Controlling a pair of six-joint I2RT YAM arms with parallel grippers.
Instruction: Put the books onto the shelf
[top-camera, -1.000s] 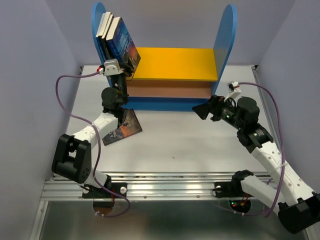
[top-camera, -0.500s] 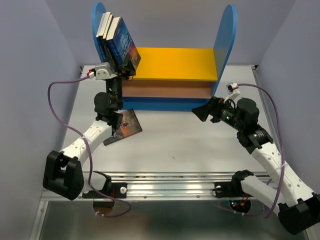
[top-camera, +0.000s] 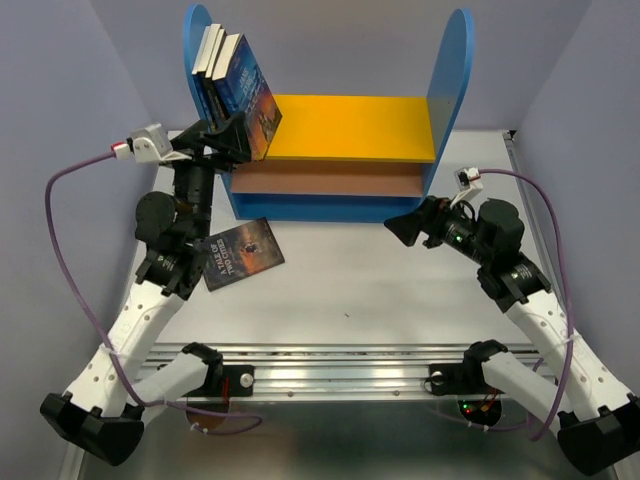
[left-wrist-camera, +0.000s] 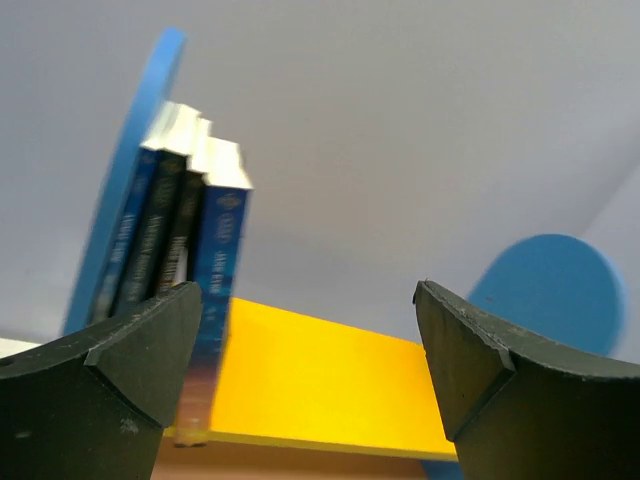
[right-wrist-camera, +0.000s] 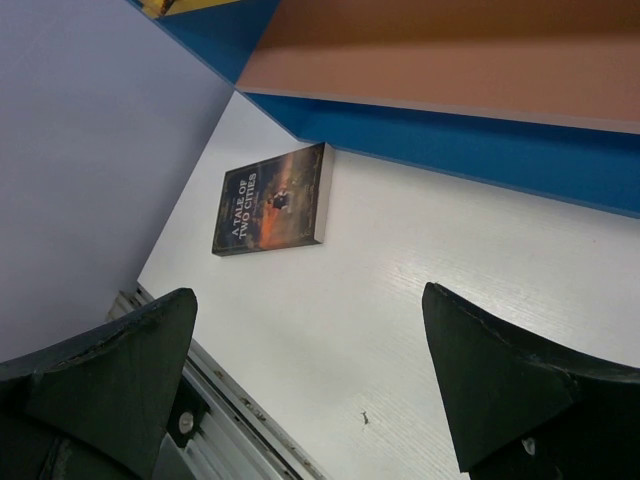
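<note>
Several books (top-camera: 232, 82) stand on the shelf's yellow upper board (top-camera: 350, 128), leaning against its left blue panel; their spines (left-wrist-camera: 170, 220) show in the left wrist view. My left gripper (top-camera: 226, 142) hangs open just in front of them, holding nothing; in its own view the left gripper (left-wrist-camera: 308, 295) frames the yellow board (left-wrist-camera: 320, 385). One book, A Tale of Two Cities (top-camera: 240, 252), lies flat on the table before the shelf's left end, also seen as the book (right-wrist-camera: 270, 200) from the right wrist. My right gripper (top-camera: 397, 224) is open and empty by the shelf's right base.
The shelf's brown lower board (right-wrist-camera: 450, 50) and blue base (top-camera: 310, 208) face the arms. The right blue panel (top-camera: 452, 70) stands tall at the back. Grey walls close in both sides, and a metal rail (top-camera: 330, 375) runs along the near table edge.
My left gripper has opened wide and drawn back left from the shelved books. The arm no longer covers the flat book. The right arm has stayed put.
</note>
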